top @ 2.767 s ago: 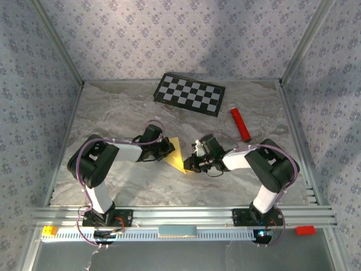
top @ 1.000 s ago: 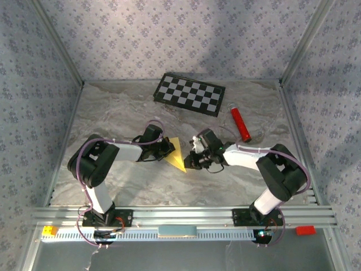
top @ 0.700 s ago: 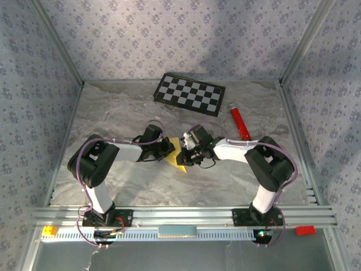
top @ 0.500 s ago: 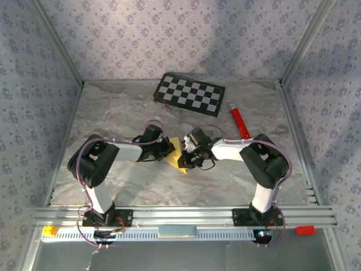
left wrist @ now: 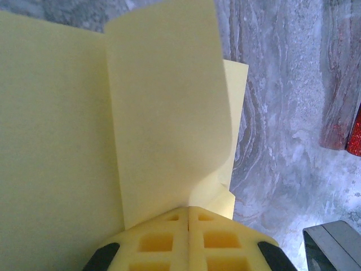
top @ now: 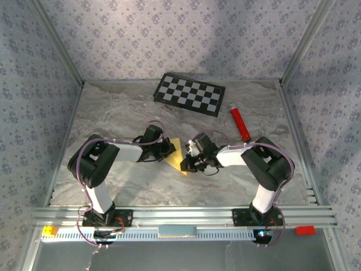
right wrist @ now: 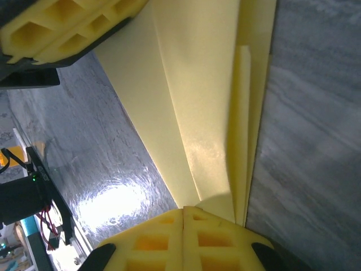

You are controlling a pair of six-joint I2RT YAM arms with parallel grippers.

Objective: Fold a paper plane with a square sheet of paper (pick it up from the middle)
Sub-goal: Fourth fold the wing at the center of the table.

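Mid-table, between the two arms: yellow paper (top: 176, 153) lies partly folded, its pointed tip toward the near side, and one flap curls up off the fold in the left wrist view. Left gripper (top: 168, 150) jaws are pressed together on its left edge. Right gripper (top: 186, 164) jaws are pinched on the creased near tip. Checkerboard panel (top: 189, 94) and red tube (top: 240, 124) sit far, well apart from the paper. Bare table (top: 113, 113) lies left and near.

The pale-yellow paper (top: 176, 154) lies mid-table, partly folded into a narrow triangle with its tip toward the near edge. One flap curls upward off the flat layers, and lengthwise creases seem to overlap.
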